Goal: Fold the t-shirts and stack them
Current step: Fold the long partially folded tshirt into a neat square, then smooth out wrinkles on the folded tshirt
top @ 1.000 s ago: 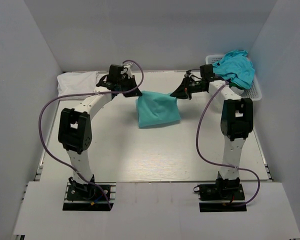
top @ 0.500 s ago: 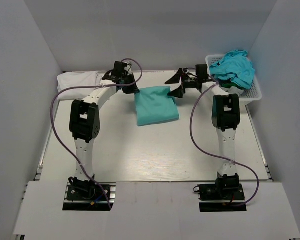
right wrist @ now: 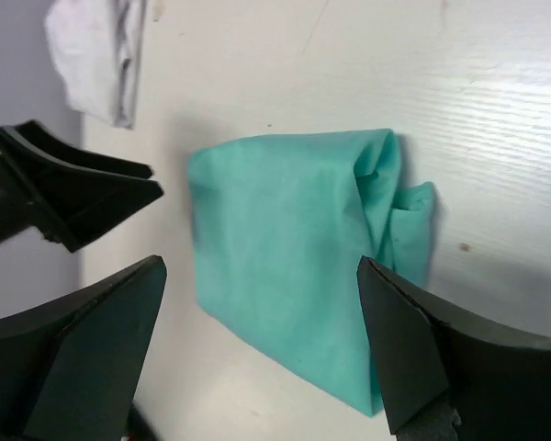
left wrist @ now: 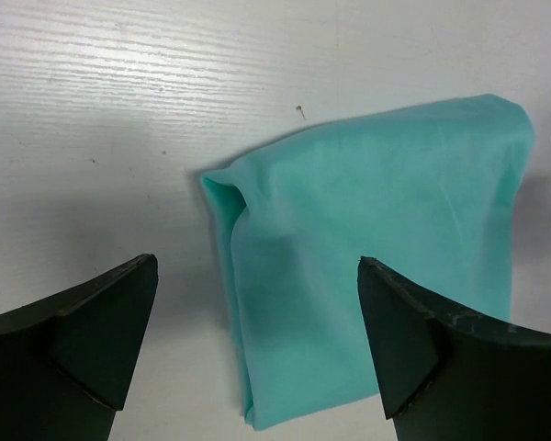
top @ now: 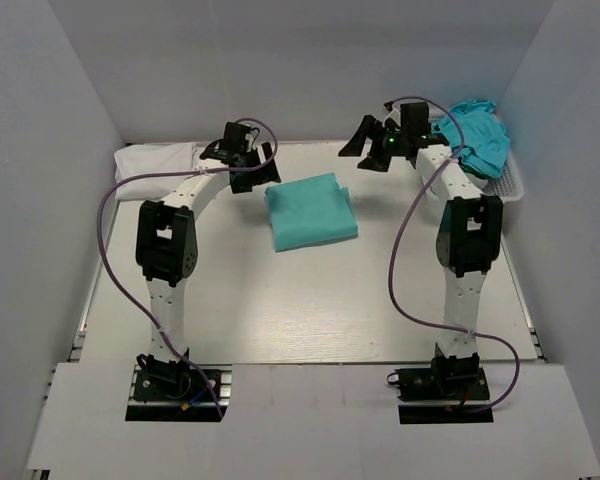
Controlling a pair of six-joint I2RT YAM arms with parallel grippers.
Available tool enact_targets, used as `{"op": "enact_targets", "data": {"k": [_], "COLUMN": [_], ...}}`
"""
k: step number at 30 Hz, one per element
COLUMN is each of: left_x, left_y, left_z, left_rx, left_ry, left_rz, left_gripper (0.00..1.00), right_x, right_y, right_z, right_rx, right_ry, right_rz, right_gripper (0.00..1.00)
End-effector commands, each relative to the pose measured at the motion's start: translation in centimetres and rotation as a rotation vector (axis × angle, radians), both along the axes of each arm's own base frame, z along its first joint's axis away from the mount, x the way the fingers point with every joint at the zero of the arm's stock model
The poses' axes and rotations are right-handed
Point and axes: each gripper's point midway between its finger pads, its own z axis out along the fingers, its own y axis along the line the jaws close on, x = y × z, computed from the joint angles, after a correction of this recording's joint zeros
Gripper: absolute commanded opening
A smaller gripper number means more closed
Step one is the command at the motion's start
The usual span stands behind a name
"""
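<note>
walls (top: 310, 70): plain pale grey, three sides | table (top: 300, 300): white wood-grain top | light: even, soft shadows

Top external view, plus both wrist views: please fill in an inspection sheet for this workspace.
Surface: pale wood-grain table.
Job's things: green t-shirt folded flat at mid-table; white t-shirt at the far-left edge; turquoise t-shirts bunched in the basket at far right.
Clutter: nothing seen.
End effectors: left end effector open and empty, by the green t-shirt's far-left corner; right end effector open and empty, raised beyond its far-right corner.
Cables: a purple cable loops beside each arm, off the cloth.
Surroundings: plain grey walls on three sides.
</note>
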Motion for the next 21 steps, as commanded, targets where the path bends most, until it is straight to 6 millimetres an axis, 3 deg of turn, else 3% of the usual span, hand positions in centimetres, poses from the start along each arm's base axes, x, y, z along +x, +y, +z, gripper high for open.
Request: {"op": "enact_targets", "data": {"k": [1, 5, 6, 8, 9, 11, 12, 13, 16, 19, 20, 21], "left_x": [-0.2, -0.6, 0.0, 0.2, 0.4, 0.8, 1.3, 1.4, 2.2, 2.9, 2.7, 2.9], "left_y": [0.0, 0.4, 0.4, 0.4, 0.1, -0.3, -0.4, -0.5, -0.7, -1.2, -1.5, -1.8], "left_z": [4.7, 2.4, 2.8, 1.7, 1.0, 0.7, 0.8, -0.1, -0.9, -1.9, -3.2, -3.2], "left_rx": [-0.017, -0.025, -0.026, -0.017, -0.02, -0.031, -0.035, -0.038, -0.041, -0.05, -0.055, -0.066], "left_ry": [-0.101, -0.077, -0.106, -0.097, -0.094, -0.097, -0.11, -0.097, -0.106, -0.09, -0.065, -0.065], "left_rz": [-0.002, 0.005, 0.012, 0.006, -0.012, -0.021, -0.021, -0.015, -0.015, -0.028, -0.039, -0.049], "left_gripper": [1.0, 0.96, 0.93, 0.91, 0.88, 0.85, 0.81, 0.79, 0.67, 0.56, 0.55, 0.54], "right_x": [-0.7, 0.1, 0.6, 1.2, 1.9, 2.3, 2.8, 2.9, 3.9, 4.4, 4.4, 4.4], "right_y": [-2.1, -1.4, -0.6, 0.4, 1.2, 2.0, 2.8, 3.1, 4.1, 4.8, 5.0, 5.1], "right_z": [-0.4, -2.2, -2.6, -4.2, -3.2, -5.7, -4.8, -6.3, -6.4, -6.6, -6.6, -6.7], "right_rx": [-0.29, -0.413, -0.43, -0.425, -0.419, -0.431, -0.421, -0.424, -0.402, -0.377, -0.372, -0.369], "right_ry": [-0.142, -0.231, -0.263, -0.27, -0.305, -0.271, -0.308, -0.291, -0.327, -0.347, -0.35, -0.35], "right_rz": [-0.022, 0.047, 0.064, 0.089, 0.092, 0.111, 0.124, 0.132, 0.132, 0.131, 0.131, 0.131], "right_gripper": [0.9, 0.9, 0.9, 0.9, 0.9, 0.9, 0.9, 0.89, 0.81, 0.66, 0.63, 0.6]}}
